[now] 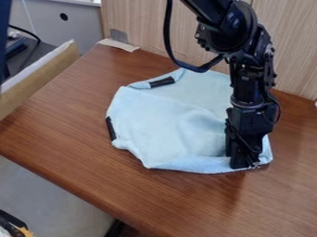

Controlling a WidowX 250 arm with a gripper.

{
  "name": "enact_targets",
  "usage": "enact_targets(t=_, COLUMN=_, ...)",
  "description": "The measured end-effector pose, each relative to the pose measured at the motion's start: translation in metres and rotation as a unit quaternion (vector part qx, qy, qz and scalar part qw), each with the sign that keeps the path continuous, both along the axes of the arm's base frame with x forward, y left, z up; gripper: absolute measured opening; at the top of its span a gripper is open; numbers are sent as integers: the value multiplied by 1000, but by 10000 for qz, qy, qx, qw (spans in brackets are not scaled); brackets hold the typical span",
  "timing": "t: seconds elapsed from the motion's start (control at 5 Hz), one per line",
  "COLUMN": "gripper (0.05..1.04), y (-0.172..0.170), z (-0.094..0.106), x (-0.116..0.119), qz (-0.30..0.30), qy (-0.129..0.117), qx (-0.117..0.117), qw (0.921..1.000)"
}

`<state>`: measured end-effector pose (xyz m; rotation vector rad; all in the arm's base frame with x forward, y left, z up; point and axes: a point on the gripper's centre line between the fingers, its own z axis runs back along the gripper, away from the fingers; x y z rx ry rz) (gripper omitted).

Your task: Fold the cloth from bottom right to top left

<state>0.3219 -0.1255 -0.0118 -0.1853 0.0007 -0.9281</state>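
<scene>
Cloth [162, 126] lies rumpled mid-desk [68, 134], some edging turned in. Pincer [245, 165] down at its bottom right; cannot tell if clenched or released. Judged at the start: diagonal fold toward top left still to make.

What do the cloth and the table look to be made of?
Cloth: light blue textile, probably microfibre or terry; matte, soft folds, with a slightly fuzzy texture at the near edge. Fibre type can't be confirmed.
Table: reddish-brown wood look, low sheen, with fine straight grain; could be real veneer or printed laminate.
</scene>
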Motion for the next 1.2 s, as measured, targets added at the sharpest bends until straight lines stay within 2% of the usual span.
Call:
enact_targets(t=0.2, gripper=87, y=0, z=0, x=0, qz=-8, qy=-1, qx=-1, qw=10000)
enact_targets(t=0.6, gripper=74, y=0, z=7, x=-6, qz=-8, qy=44, qx=-23, qw=10000)
enact_targets(t=0.8, gripper=73, y=2, z=25, x=-2, qz=73, qy=-105, qx=-20, qw=9999)
enact_targets(t=1.2, gripper=73, y=34, z=62, x=39, qz=742, qy=-539, qx=-234, qw=9955)
